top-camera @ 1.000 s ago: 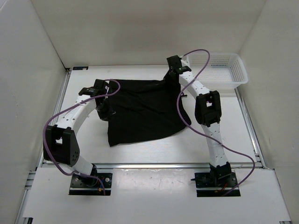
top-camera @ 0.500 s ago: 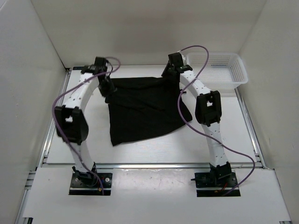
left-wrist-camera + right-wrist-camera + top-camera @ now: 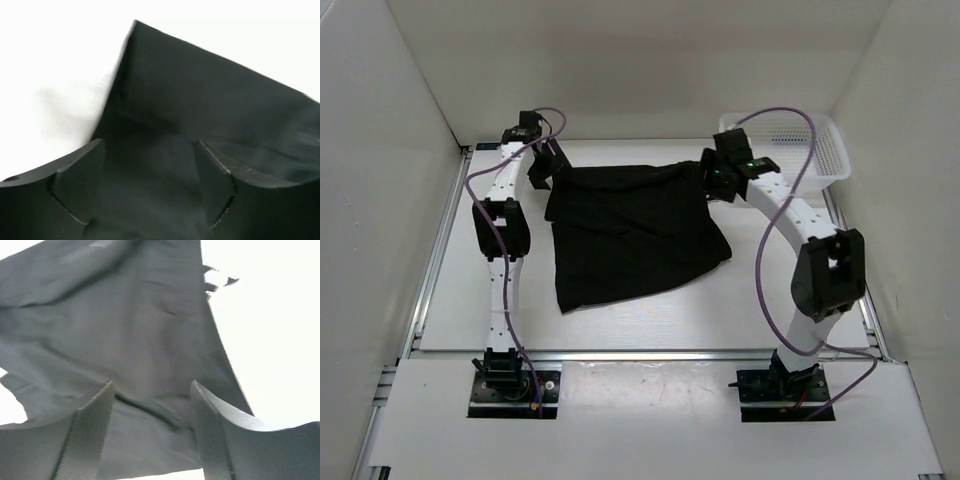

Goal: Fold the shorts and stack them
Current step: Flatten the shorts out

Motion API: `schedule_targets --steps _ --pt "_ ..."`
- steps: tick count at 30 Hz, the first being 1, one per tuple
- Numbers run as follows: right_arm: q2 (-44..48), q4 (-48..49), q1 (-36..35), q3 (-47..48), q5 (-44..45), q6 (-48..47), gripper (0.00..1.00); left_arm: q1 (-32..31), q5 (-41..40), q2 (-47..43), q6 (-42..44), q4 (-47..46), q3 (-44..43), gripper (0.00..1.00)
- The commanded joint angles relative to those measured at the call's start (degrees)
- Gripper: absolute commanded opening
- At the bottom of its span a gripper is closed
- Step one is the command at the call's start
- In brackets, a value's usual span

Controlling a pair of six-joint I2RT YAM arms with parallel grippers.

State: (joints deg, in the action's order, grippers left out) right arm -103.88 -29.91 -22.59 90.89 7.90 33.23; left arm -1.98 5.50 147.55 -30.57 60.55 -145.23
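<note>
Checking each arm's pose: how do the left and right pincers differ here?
The left pincer is at the shorts' far left corner, the right pincer at the far right corner, near the basket. The left arm stands nearly straight; the right arm is bent. Both pincers are open, holding nothing.

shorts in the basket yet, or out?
Out. The black shorts lie on the table, left of the white mesh basket.
</note>
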Motion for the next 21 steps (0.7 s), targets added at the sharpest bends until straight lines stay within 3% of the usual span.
schedule_targets --steps 1,6,10,11,14,15,17,21 --pt "4.0 -5.2 4.3 -6.2 -1.1 -1.6 0.7 -1.1 2.4 0.4 1.3 -1.6 -3.7 0.84" --pt "11.3 -8.0 8.4 -13.6 -3.2 -3.2 0.72 -1.1 1.1 2.5 1.3 -2.9 -3.7 0.84" --pt "13.5 -11.0 10.9 -17.6 -3.9 -4.4 0.77 -1.1 3.3 4.2 -0.5 -4.0 -4.4 0.68" --pt "14.0 -11.0 11.7 -19.2 -4.7 -4.4 0.78 -1.1 3.8 4.2 -0.5 -4.7 -4.4 0.57" --pt "15.3 -11.7 13.2 -23.2 -7.2 -4.4 0.84 -1.1 5.0 4.8 -1.0 -5.8 -4.4 0.43" --pt "15.8 -11.7 13.2 -24.1 -8.9 -4.4 0.87 -1.1 5.7 4.8 -1.0 -5.8 -4.4 0.3" --pt "15.8 -10.6 13.2 -25.9 -10.8 -3.8 0.89 -1.1 6.3 4.8 -1.0 -6.3 -4.4 0.14" --pt "14.0 -7.5 13.2 -28.0 -17.8 -2.5 0.88 -1.1 7.4 4.2 -1.6 -6.9 -4.4 0.1"
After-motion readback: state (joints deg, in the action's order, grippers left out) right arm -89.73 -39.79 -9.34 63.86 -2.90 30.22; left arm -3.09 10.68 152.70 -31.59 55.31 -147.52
